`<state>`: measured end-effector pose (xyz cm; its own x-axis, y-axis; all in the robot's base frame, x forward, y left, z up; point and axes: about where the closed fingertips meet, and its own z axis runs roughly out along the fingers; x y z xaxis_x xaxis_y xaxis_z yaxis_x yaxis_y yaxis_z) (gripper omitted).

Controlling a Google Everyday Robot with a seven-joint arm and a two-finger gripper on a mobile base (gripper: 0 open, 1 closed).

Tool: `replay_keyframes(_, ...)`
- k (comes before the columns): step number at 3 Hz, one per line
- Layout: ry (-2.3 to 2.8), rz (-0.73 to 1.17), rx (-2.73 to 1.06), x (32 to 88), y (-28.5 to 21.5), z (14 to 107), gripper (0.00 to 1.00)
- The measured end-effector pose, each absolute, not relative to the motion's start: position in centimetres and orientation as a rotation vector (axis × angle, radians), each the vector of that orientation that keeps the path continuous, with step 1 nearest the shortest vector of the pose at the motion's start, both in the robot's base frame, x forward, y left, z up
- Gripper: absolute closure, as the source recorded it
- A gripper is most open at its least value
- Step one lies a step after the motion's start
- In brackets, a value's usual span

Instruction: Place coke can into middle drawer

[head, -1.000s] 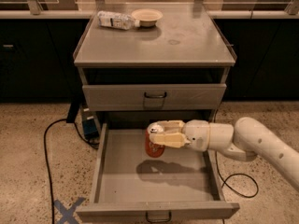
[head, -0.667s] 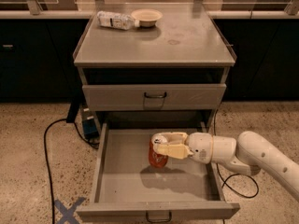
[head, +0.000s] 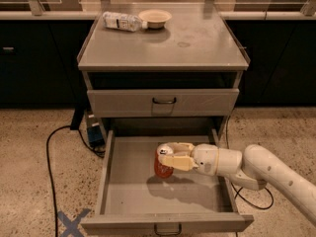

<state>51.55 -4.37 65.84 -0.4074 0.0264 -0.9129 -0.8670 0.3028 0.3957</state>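
The middle drawer (head: pixel 123 191) is pulled out wide, a grey metal tray with a small dark loop handle on its front. The coke can (head: pixel 162 167), red-orange with a silver top, stands upright low inside the tray, near its middle. My gripper (head: pixel 170 155) reaches in from the right on a white arm and is shut on the coke can, one cream finger across its upper side. The can's base is at or just above the drawer floor; I cannot tell if it touches.
A grey drawer front (head: pixel 163 102) is closed one tier above. On the cabinet top (head: pixel 197 43) lie a clear plastic bottle (head: pixel 121 21) and a shallow bowl (head: pixel 155 18). A black cable (head: pixel 52 152) and a blue floor marking (head: pixel 71 222) are at the left.
My gripper has carried the coke can lower, down into the open drawer tray. The grip on the can is unchanged.
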Motion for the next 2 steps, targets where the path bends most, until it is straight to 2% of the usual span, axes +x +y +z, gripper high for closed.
replay_keyframes(2,1.711,1.124,-0.702,54.7,-3.2,55.7,1.0)
